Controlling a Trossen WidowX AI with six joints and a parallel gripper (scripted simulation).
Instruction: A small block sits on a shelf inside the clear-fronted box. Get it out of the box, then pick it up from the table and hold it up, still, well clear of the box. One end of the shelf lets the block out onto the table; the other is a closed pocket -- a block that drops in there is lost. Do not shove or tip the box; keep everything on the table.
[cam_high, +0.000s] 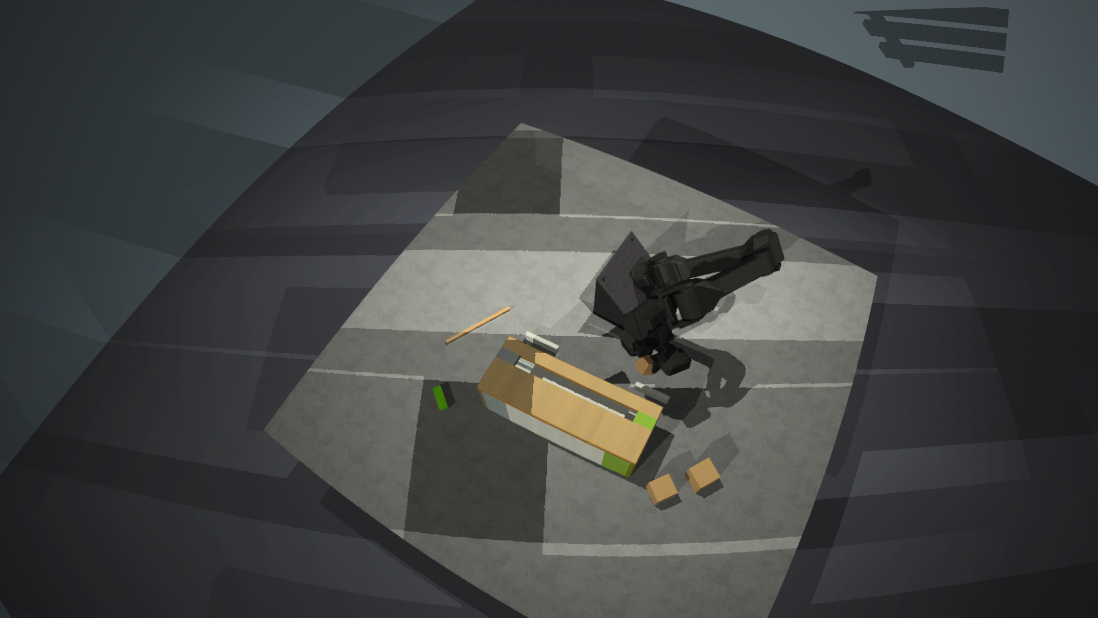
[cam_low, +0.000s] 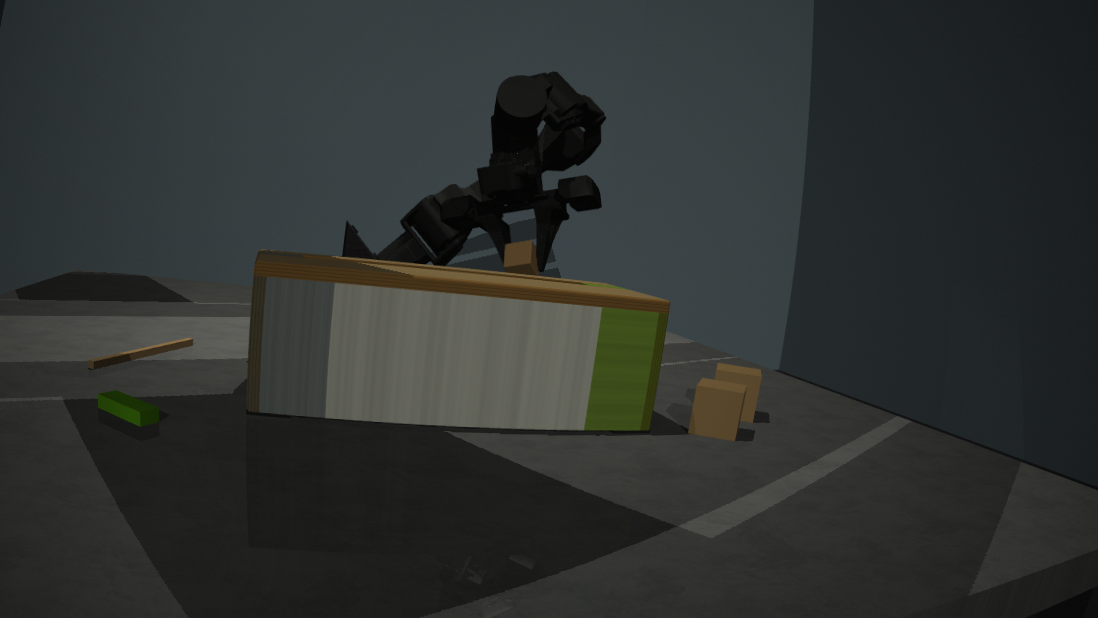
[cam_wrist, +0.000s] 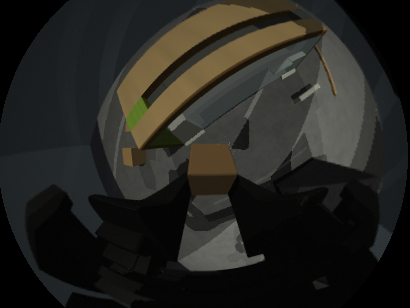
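The small tan block (cam_high: 643, 366) (cam_low: 520, 255) (cam_wrist: 212, 165) is held between the two black fingertips, in the air. My gripper (cam_high: 646, 366) (cam_low: 524, 257) (cam_wrist: 208, 173) is shut on it. The box (cam_high: 568, 410) (cam_low: 461, 353) (cam_wrist: 200, 77) has a tan slotted top with a green part at one end and a grey part at the other. It stands upright on the table. The block is outside it, on the arm's side. In the exterior view it shows just above the top's far edge, so its exact gap to the box is hard to tell.
Two larger tan blocks (cam_high: 662, 489) (cam_high: 703, 475) (cam_low: 716, 410) stand beyond the box's green end. A green bar (cam_high: 440, 396) (cam_low: 128, 409) and a thin wooden stick (cam_high: 477, 325) (cam_low: 140, 353) lie off the grey end. Pale pieces (cam_high: 541, 343) (cam_high: 651, 393) sit along the arm-side face.
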